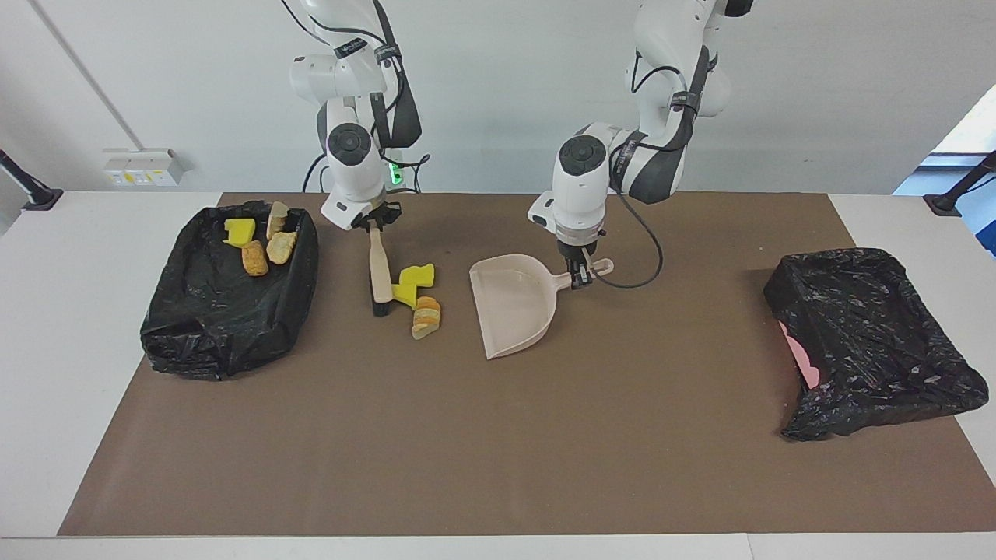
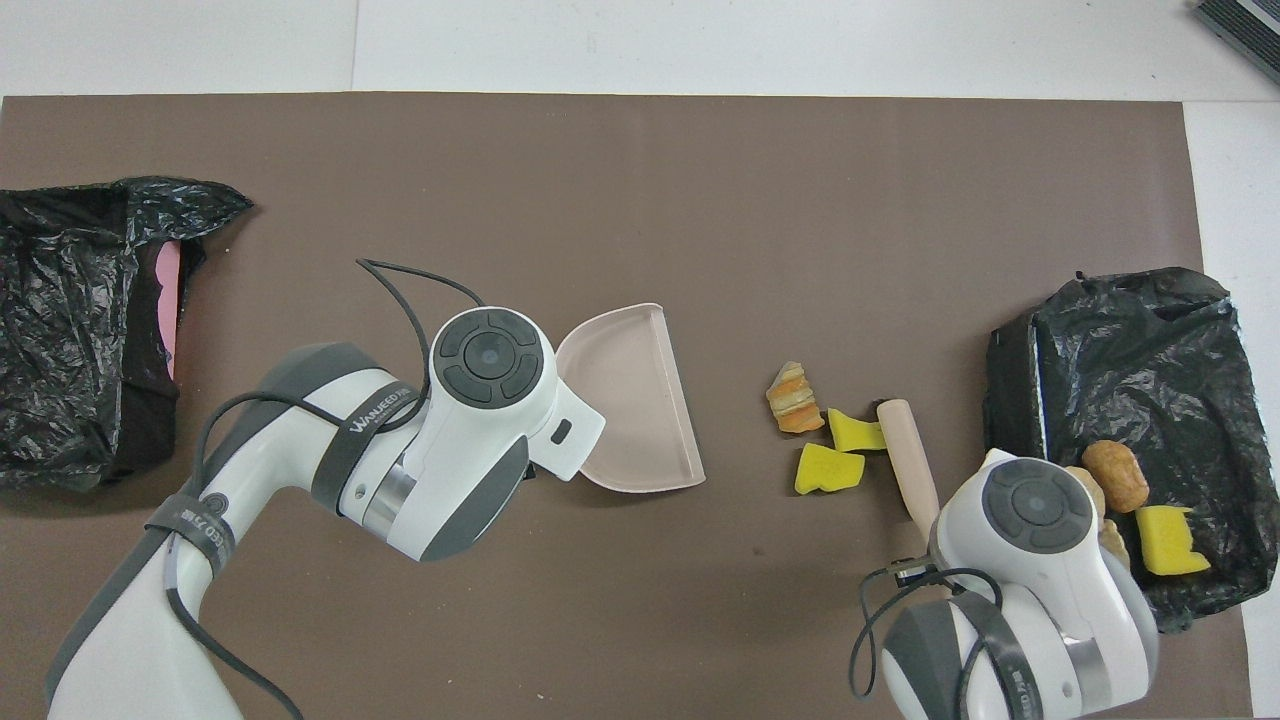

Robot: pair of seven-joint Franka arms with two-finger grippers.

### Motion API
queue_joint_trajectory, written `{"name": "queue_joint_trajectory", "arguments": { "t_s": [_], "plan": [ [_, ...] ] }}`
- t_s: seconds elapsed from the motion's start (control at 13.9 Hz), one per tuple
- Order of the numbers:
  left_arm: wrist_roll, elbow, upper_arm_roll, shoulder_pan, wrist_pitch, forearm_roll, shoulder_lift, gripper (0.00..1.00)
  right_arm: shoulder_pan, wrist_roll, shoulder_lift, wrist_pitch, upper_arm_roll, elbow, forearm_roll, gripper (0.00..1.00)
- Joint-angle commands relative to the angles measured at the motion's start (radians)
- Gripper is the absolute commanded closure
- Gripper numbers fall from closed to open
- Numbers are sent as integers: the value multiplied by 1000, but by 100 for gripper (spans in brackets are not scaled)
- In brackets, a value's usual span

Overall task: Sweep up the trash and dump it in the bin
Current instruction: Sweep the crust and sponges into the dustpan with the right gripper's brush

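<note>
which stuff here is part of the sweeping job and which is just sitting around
In the job:
- brush in right gripper
- dustpan in left gripper
- loose trash on the mat
- black-lined bin already holding trash

Just sitting there:
- second black-lined bin at the left arm's end
- wall socket

White wall (image 1: 498,93) running along the back, an outlet box (image 1: 140,166) mounted low on it. White table (image 1: 70,327) carrying a brown mat (image 1: 498,435). Black clamp mounts (image 1: 27,187) sitting at both table corners by the wall. Daylight coming through a window (image 1: 969,128) at one edge.
</note>
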Motion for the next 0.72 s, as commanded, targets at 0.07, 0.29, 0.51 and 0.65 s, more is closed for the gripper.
{"name": "queue_joint_trajectory", "arguments": {
  "t_s": [0.07,0.29,0.51,0.65],
  "plan": [
    [-5,-68,14,-34,29,16,-46,100,123,7,33,66,2,-10,138,100],
    [-7,-83,14,-63,40,17,-57,100,206,55,100,173,2,10,196,100],
    [-5,-95,14,-57,49,17,-57,100,270,53,188,185,2,142,355,100],
    [-5,-98,14,-53,65,17,-57,100,286,56,229,169,2,235,435,100]
  ]
}}
